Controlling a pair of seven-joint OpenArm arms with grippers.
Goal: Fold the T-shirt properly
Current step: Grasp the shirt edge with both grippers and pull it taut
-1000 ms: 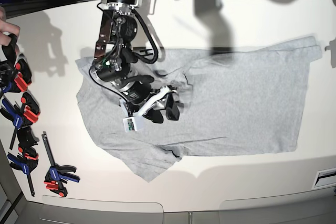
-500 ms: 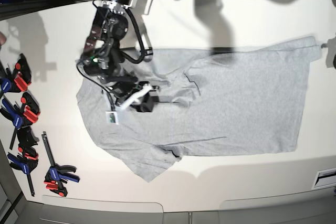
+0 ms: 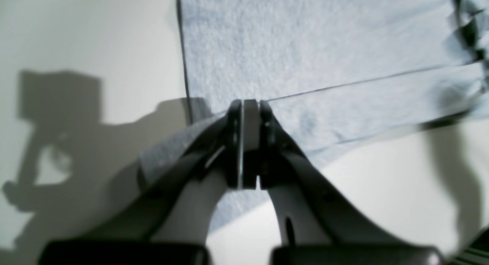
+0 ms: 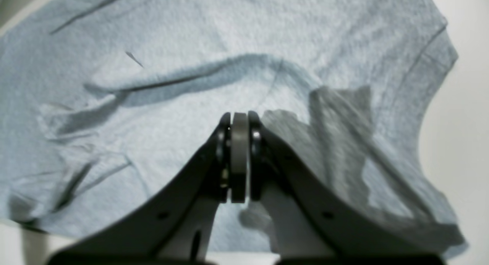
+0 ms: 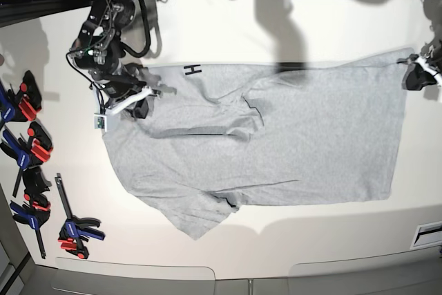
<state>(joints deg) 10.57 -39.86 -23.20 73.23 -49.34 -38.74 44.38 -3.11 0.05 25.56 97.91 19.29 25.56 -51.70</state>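
Grey cotton T-shirt [image 5: 276, 136] lies spread across the white table [image 5: 311, 25], mostly flat, with creases running through its middle. Right gripper [image 5: 141, 105] is at the shirt's corner on the base view's left, jaws pressed fully together; in its wrist view the pads meet with a raised ridge of fabric just ahead of the tips, but whether cloth is actually pinched between them I can't tell. A black "H" [image 5: 193, 69] shows on a turned-over bit of hem just beside that claw. Left gripper [image 5: 416, 74] sits at the opposite corner, far edge of the shirt, jaws also closed tight; its wrist view shows the tips on the shirt's edge with a fold line running off to one side. Clamps [image 5: 31, 146] lie on the table beyond the right claw, well clear of the shirt.
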